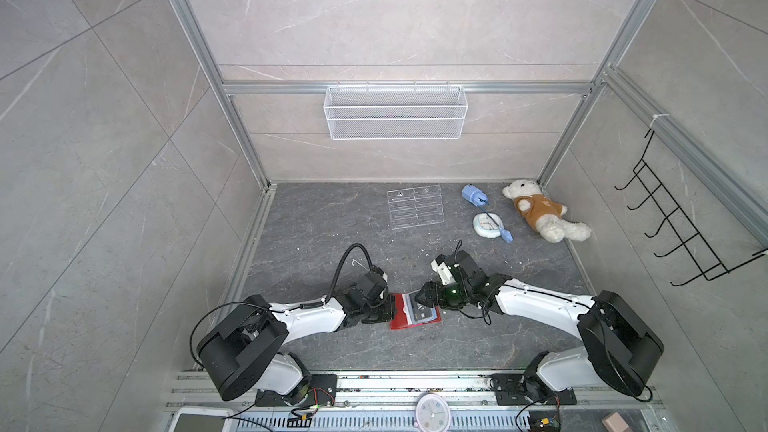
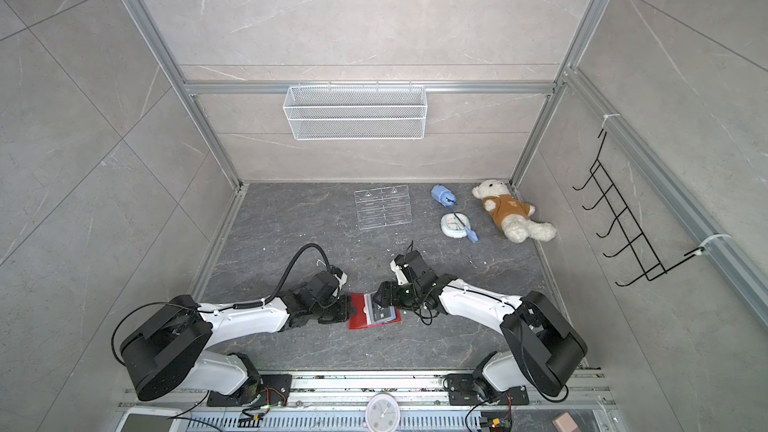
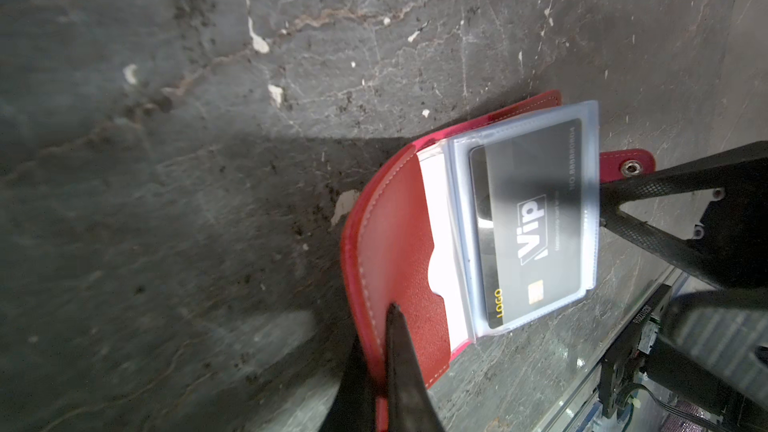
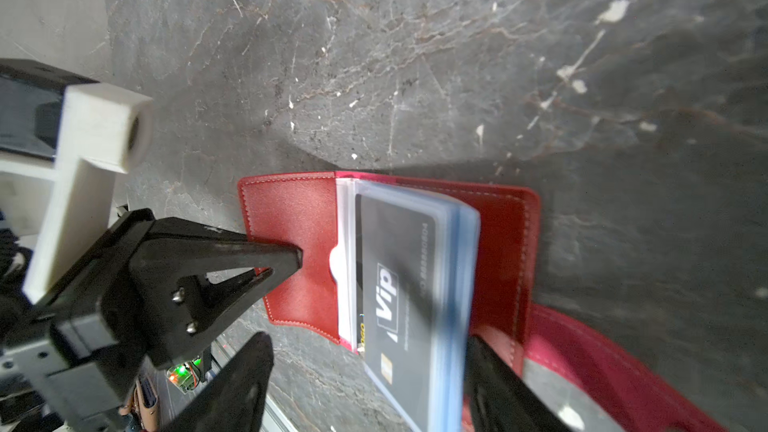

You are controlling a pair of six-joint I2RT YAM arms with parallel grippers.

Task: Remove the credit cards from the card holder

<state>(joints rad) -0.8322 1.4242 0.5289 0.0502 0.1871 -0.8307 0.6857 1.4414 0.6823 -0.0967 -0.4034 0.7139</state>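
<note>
Hold card holder (image 4: 291, 218) cover in shut left jaws; with wide right jaws, nearer, astride its sleeves (image 4: 461, 243), pinch Vip credit card (image 4: 399, 251), long axis parallel to holder spine (image 4: 337, 177).

We see pale grey marble-look tiled walls (image 1: 395, 27) on three sides, framed by silver aluminium rails (image 1: 270, 88). Under the left claw (image 1: 386, 311) and the right claw (image 1: 426, 295) lies a dark grey veined stone-look floor (image 1: 332, 222), flecked with pale chips. Far beyond both claws, high on the back rail, hangs a white wire-mesh basket (image 1: 395, 114). Well out past the right claw, a black wire hook rack (image 1: 681, 218) hangs on the side wall. The light is soft and even; beside the claws we find dim shadows on the floor.
</note>
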